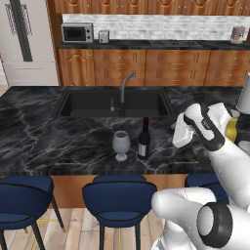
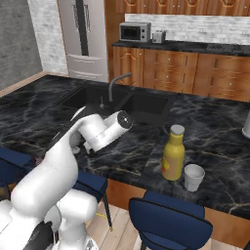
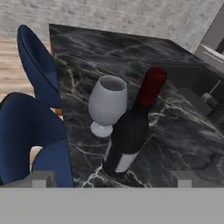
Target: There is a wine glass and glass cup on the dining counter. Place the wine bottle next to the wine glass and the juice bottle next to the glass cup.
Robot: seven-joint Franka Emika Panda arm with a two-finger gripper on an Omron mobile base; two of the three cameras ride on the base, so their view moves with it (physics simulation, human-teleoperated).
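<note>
We see the wine bottle (image 1: pixel 143 138) standing upright on the counter (image 1: pixel 53 141), just beside the wine glass (image 1: pixel 121 145), between the sink (image 1: pixel 97 103) and the counter's front edge. In the hand view the same pair sits close below the camera: the wine bottle (image 3: pixel 131 131) with its reddish top and pale label, and the wine glass (image 3: pixel 107 105) right next to it, foot on the marble, apart from the bottle by a narrow gap. Our gripper (image 3: pixel 111 178) is spread wide, its two fingertips (image 3: pixel 39 178) far apart at the bottom of that view, and nothing sits between them. Blue stools (image 1: pixel 119 200) line the wood front of the counter. In the right base view the juice bottle (image 2: pixel 174 153) stands upright near the counter's front edge, and the glass cup (image 2: pixel 193 177) stands just beside it, slightly nearer the edge. Both are well apart from the wine bottle and wine glass. The arm (image 1: pixel 215 141) reaches over the counter between the two pairs.
</note>
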